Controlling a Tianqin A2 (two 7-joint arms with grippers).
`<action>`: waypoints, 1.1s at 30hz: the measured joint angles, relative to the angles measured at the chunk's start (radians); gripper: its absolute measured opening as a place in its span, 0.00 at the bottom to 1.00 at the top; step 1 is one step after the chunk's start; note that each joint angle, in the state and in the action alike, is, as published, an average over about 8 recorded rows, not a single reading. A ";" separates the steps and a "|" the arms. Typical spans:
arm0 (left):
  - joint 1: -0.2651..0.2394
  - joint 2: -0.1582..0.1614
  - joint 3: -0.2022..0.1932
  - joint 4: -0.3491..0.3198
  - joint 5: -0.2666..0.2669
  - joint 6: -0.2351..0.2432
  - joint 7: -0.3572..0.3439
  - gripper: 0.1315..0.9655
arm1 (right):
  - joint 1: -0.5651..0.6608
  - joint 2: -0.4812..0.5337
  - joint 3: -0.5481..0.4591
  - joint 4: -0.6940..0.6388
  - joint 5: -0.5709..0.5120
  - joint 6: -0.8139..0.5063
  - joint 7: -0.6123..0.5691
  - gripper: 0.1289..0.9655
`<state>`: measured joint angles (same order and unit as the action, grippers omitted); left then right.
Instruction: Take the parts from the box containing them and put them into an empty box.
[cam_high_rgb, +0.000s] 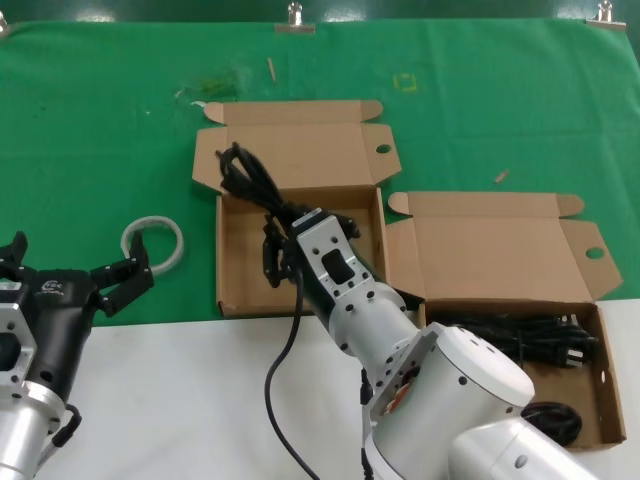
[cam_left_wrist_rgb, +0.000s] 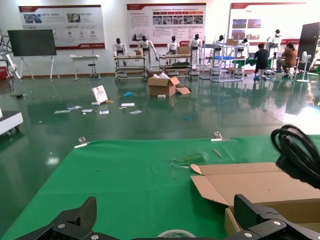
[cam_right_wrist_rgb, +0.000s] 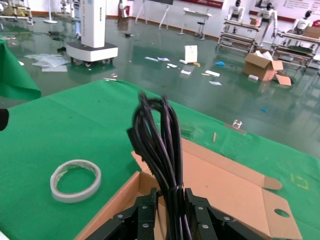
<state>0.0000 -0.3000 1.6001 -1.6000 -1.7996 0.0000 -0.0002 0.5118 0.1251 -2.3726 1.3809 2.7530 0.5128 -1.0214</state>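
Observation:
My right gripper (cam_high_rgb: 280, 240) (cam_right_wrist_rgb: 171, 196) is shut on a coiled black cable bundle (cam_high_rgb: 248, 178) (cam_right_wrist_rgb: 160, 145). It holds the bundle upright over the left cardboard box (cam_high_rgb: 238, 292), whose floor shows bare (cam_right_wrist_rgb: 125, 197). The right box (cam_high_rgb: 604, 392) holds more black cable bundles (cam_high_rgb: 520, 335). At the lower left my left gripper (cam_high_rgb: 122, 280) (cam_left_wrist_rgb: 167, 212) stands open and holds nothing, close to the left box's side. In the left wrist view the held bundle (cam_left_wrist_rgb: 299, 150) shows above that box's lid (cam_left_wrist_rgb: 260, 185).
A white tape ring (cam_high_rgb: 153, 243) (cam_right_wrist_rgb: 75, 180) (cam_left_wrist_rgb: 175, 233) lies on the green cloth between my left gripper and the left box. Both lids stand open toward the far side. A black wire (cam_high_rgb: 285, 370) hangs along my right arm over the white table edge.

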 joint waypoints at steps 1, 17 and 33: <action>0.000 0.000 0.000 0.000 0.000 0.000 0.000 1.00 | -0.005 0.000 0.006 0.004 0.000 0.002 -0.003 0.13; 0.000 0.000 0.000 0.000 0.000 0.000 0.000 1.00 | -0.069 0.001 0.065 0.068 0.000 0.030 -0.033 0.36; 0.000 0.000 0.000 0.000 0.000 0.000 0.000 1.00 | -0.356 0.003 0.394 0.346 0.000 0.127 -0.177 0.67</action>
<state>0.0000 -0.3000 1.6000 -1.6000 -1.7997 0.0000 -0.0003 0.1562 0.1278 -1.9785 1.7266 2.7530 0.6399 -1.1988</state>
